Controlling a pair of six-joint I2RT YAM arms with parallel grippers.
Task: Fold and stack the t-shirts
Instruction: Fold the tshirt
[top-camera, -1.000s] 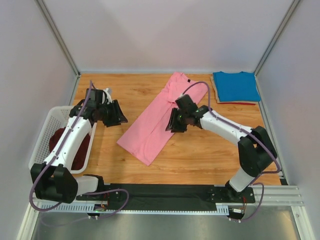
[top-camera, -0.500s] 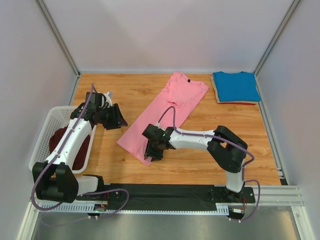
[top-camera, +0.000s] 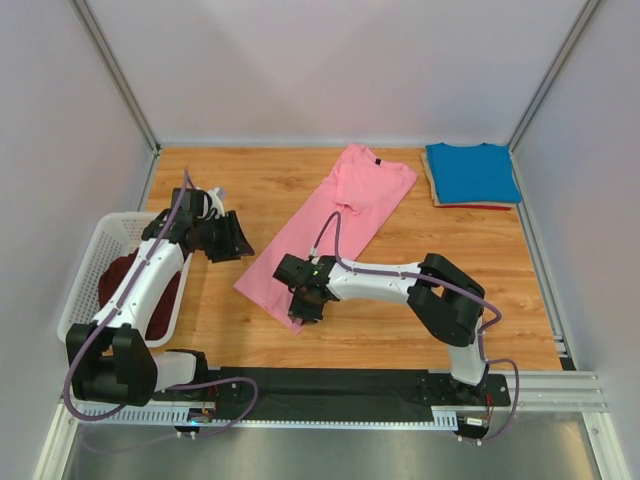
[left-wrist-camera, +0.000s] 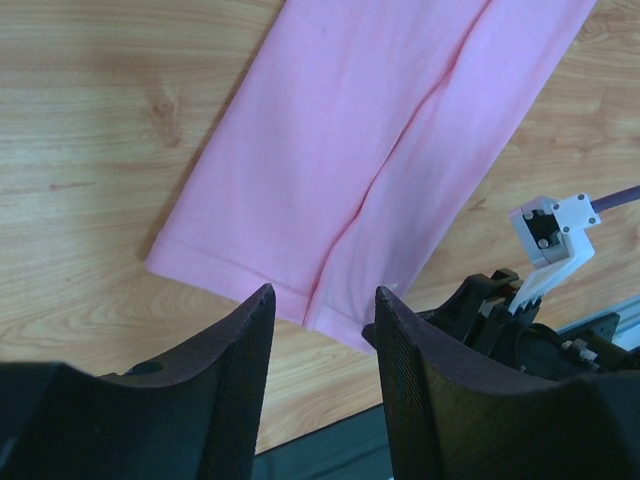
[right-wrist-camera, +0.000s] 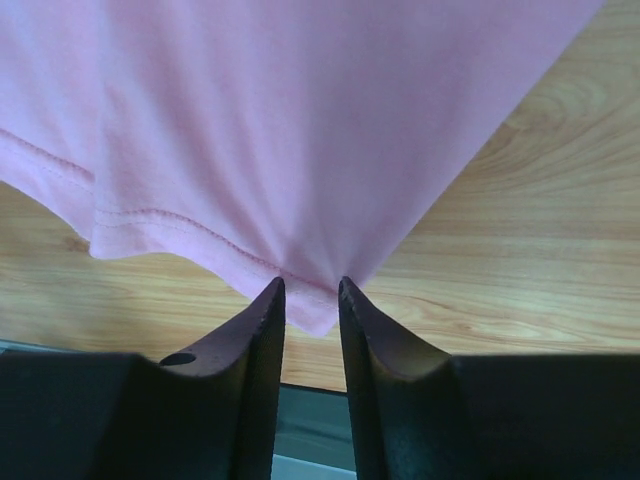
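Note:
The bright pink t-shirt (top-camera: 330, 225) lies folded into a long strip, running diagonally across the wooden table. My right gripper (top-camera: 303, 305) is at its near corner. In the right wrist view the jaws (right-wrist-camera: 312, 290) stand narrowly apart with the hem corner of the pink shirt (right-wrist-camera: 300, 120) between them and creases running toward them. My left gripper (top-camera: 235, 240) is open and empty, held left of the strip; its wrist view shows the pink shirt (left-wrist-camera: 380, 130) beyond the jaws (left-wrist-camera: 320, 300). The blue t-shirt (top-camera: 470, 172) lies folded at the back right. The dark maroon t-shirt (top-camera: 118, 278) sits in the basket.
The white lattice basket (top-camera: 85, 262) stands at the left edge beside the left arm. A tan and red edge (top-camera: 470, 206) shows under the blue shirt. Metal frame posts and white walls close in the table. A black base rail (top-camera: 330, 385) runs along the near edge.
My right gripper has moved from the middle of the pink shirt down to its near corner, then slightly left. The left gripper has barely moved.

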